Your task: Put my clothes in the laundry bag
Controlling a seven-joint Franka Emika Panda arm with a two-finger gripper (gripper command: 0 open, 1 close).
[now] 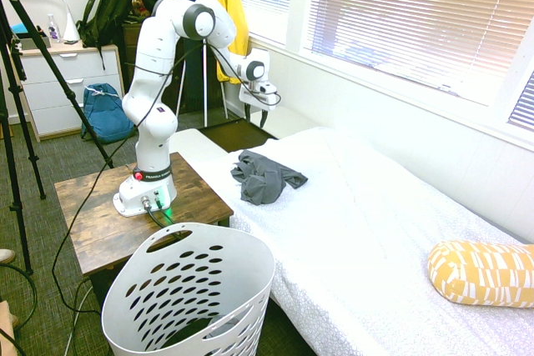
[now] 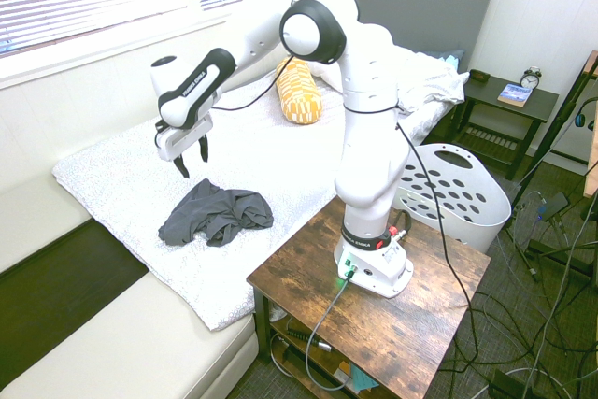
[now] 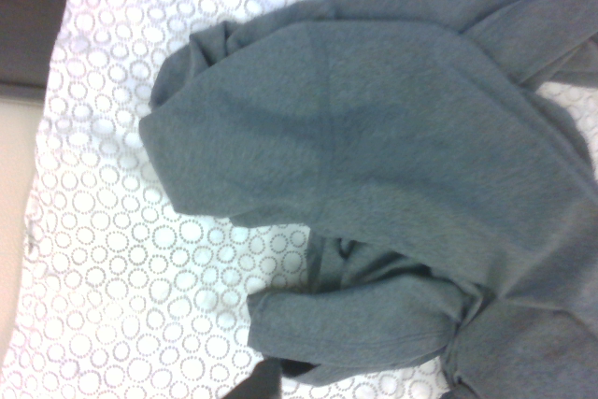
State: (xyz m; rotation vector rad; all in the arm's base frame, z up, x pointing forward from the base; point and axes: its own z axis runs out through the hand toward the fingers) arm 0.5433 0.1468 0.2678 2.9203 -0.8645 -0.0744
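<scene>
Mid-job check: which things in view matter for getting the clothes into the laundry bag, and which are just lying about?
For the job:
- grey garment, crumpled on the bed
- white laundry basket, on the floor by the wooden table
- tool, open, above the garment

Lying about:
- yellow patterned pillow
- yellow garment, hanging
- blue backpack
- dark backpack
- alarm clock on the nightstand
</scene>
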